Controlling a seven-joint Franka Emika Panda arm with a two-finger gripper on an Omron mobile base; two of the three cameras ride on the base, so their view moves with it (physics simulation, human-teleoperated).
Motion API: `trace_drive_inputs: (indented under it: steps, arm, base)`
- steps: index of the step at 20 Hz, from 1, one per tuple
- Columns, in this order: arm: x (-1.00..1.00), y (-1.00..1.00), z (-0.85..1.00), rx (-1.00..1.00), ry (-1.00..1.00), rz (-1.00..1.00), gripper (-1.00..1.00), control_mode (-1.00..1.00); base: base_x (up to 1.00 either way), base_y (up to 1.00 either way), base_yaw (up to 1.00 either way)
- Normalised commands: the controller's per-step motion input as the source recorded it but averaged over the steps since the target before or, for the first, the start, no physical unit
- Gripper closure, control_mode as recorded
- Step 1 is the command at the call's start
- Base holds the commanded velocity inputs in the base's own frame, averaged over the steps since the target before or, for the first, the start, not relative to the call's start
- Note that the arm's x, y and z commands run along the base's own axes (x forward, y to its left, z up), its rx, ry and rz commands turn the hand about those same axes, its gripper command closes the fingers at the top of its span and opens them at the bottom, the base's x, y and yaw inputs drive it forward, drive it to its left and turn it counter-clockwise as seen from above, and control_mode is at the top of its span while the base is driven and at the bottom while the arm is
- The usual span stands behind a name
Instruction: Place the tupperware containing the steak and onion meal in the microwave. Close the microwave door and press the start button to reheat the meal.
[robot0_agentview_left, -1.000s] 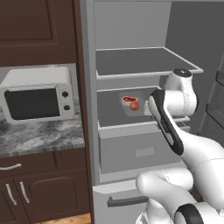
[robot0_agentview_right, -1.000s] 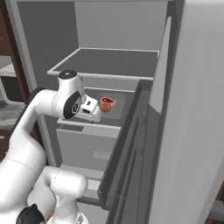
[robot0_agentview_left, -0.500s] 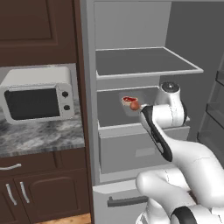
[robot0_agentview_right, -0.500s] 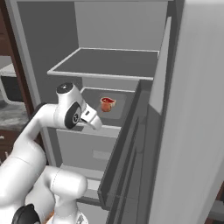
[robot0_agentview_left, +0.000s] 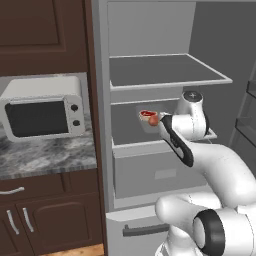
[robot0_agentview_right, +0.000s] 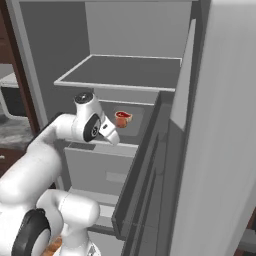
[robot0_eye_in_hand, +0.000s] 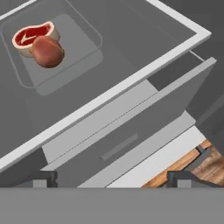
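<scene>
We were at the first step, reaching for the shallow pale grey tupperware tray (robot0_eye_in_hand: 65, 52) on the fridge's middle shelf (robot0_eye_in_hand: 144, 57). It held the flat red steak (robot0_eye_in_hand: 31, 36) with the round reddish-brown onion (robot0_eye_in_hand: 47, 51) touching it. Our jaws stood wide and empty, short of the tray. Next, we judged, they had to advance to its rim.

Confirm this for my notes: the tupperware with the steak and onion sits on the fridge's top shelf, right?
Not the top shelf. The left base view shows the tupperware with the steak and onion on the shelf below it, just above the drawer.
</scene>
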Motion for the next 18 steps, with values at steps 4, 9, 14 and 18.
trace_drive_inputs:
  steps: [4, 9, 14, 18]
  arm:
    - [0.31, -0.2, -0.07, 0.13, -0.01, 0.0, -1.0, -1.0]
    - [0.36, -0.1, -0.12, 0.1, -0.01, 0.0, -1.0, -1.0]
    - [0.36, 0.0, -0.21, 0.09, -0.01, 0.0, -1.0, -1.0]
    - [0.41, 0.0, -0.21, 0.07, 0.0, 0.0, -1.0, -1.0]
  base:
    - [0.0, 0.0, 0.0]
    - [0.0, 0.0, 0.0]
    - [0.0, 0.0, 0.0]
    - [0.0, 0.0, 0.0]
